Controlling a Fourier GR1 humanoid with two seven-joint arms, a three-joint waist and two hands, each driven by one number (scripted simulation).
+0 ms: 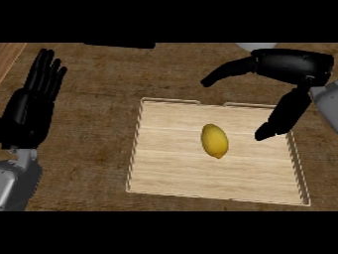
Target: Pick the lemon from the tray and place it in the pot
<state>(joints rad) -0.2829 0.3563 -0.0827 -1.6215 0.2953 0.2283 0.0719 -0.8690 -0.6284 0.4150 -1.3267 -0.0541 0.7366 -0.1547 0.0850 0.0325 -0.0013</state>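
One lemon [214, 141] on one tray [173, 173]; my right hand [292, 67] spread wide above it, left hand [34, 104] held open, fingers up.

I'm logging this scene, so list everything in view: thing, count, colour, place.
lemon: one, yellow, lying near the middle of the tray, untouched.
tray: one, pale wood with a low rim, centre-right of the counter.
counter: one, dark brown wood grain, a lighter plank strip at its far left.
dark object: one, black, cut off at the top edge; cannot tell what it is.
pot: none in view.
left hand: one, black, held open at the left edge, fingers up.
right hand: one, black, open above the tray's far right corner, fingers spread, holding nothing.
forearms: two, grey, at the lower left and the right edge.
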